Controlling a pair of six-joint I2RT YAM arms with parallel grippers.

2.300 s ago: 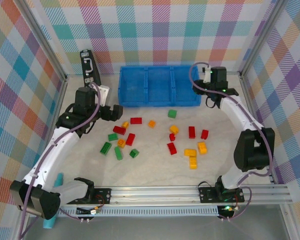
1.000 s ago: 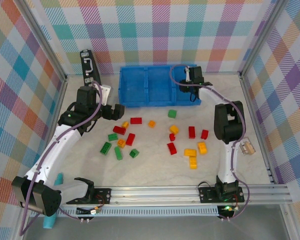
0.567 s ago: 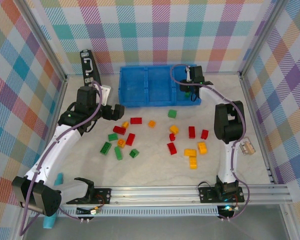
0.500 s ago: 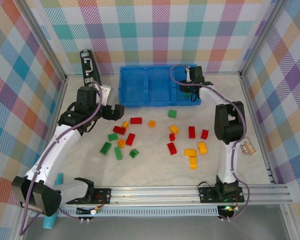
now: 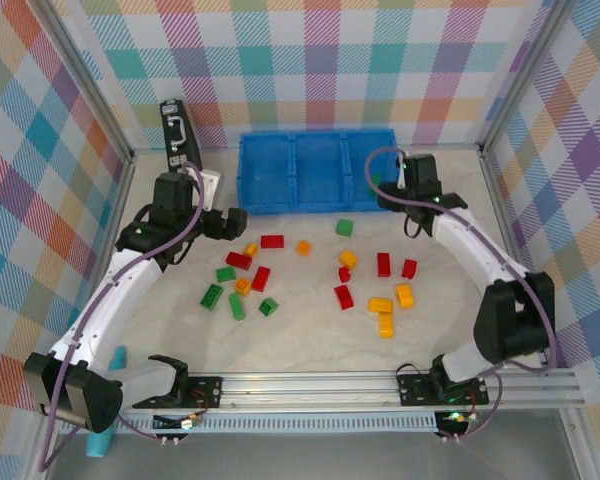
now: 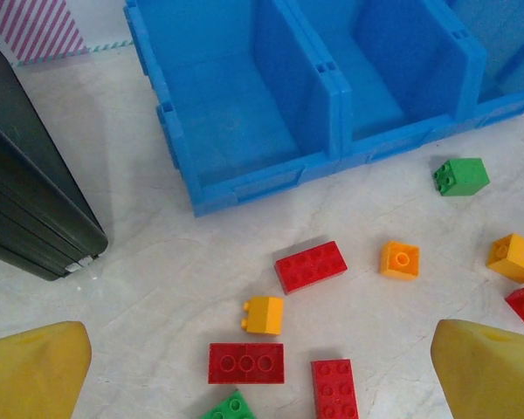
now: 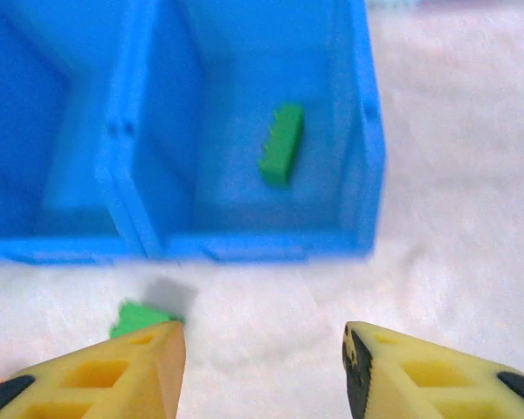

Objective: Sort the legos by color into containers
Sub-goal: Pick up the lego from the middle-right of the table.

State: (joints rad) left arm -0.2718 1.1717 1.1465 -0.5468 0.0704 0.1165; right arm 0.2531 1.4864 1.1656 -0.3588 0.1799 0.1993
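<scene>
The long blue bin (image 5: pixel 315 172) with its three containers stands at the back. A green lego (image 7: pixel 281 144) lies in the right container (image 7: pixel 354 131). My right gripper (image 7: pixel 260 349) hovers open over the table just in front of that container (image 5: pixel 388 198), nothing between its fingers. Another green lego (image 7: pixel 138 316) lies by its left finger. Red, green, yellow and orange legos (image 5: pixel 261 278) are scattered across the table. My left gripper (image 5: pixel 235 222) hangs wide open above a red brick (image 6: pixel 246 363) and a yellow one (image 6: pixel 264 315), holding nothing.
A black case (image 5: pixel 178 135) stands at the back left, close to the bin's left end (image 6: pixel 26 209). Plaid walls enclose the table on three sides. A teal object (image 5: pixel 115 358) lies near the left arm's base.
The right gripper opened over the right container, the green lego dropped into it, and the gripper drew back toward me to the table in front of the bin. The left arm stayed still.
</scene>
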